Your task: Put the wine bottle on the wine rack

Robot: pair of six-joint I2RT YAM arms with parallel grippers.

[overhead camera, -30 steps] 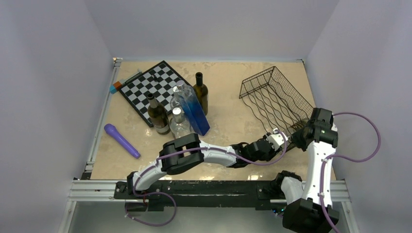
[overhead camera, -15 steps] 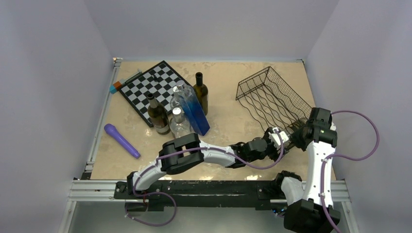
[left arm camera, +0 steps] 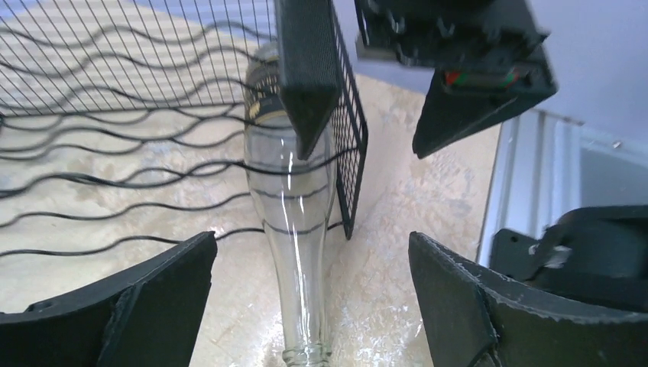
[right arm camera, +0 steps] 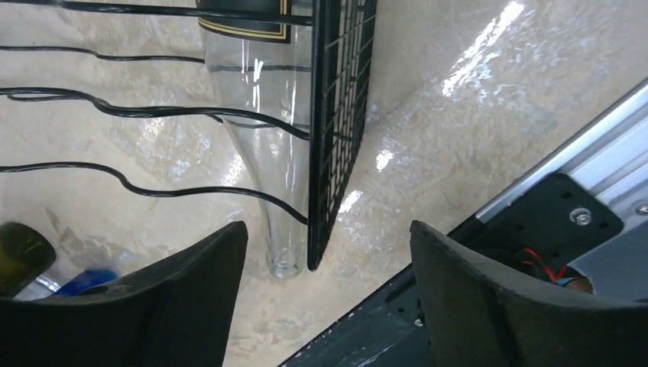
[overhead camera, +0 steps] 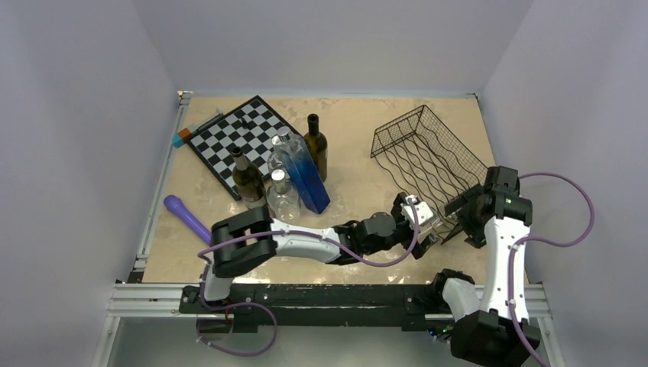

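A clear glass wine bottle (left arm camera: 294, 199) with a black-and-gold label lies in the near right end of the black wire wine rack (overhead camera: 428, 153), its neck poking out toward me. My left gripper (left arm camera: 313, 294) is open; its fingers stand wide on either side of the neck without touching it. My right gripper (right arm camera: 328, 294) is open too, hanging over the rack's mesh end panel (right arm camera: 340, 99) and the bottle (right arm camera: 264, 115) beside it. In the top view the left gripper (overhead camera: 422, 222) and right gripper (overhead camera: 464, 212) flank the rack's near corner.
On the left stand a chessboard (overhead camera: 237, 141), two dark bottles (overhead camera: 248, 182) (overhead camera: 316, 145), a clear bottle (overhead camera: 283, 195) and a blue-filled bottle (overhead camera: 304, 174). A purple cylinder (overhead camera: 187, 218) lies near the left edge. The metal frame rail (overhead camera: 336, 294) borders the near side.
Both grippers have opened and let go. The left arm has drawn back leftward from the rack, the right wrist has turned, and the rack has shifted slightly left.
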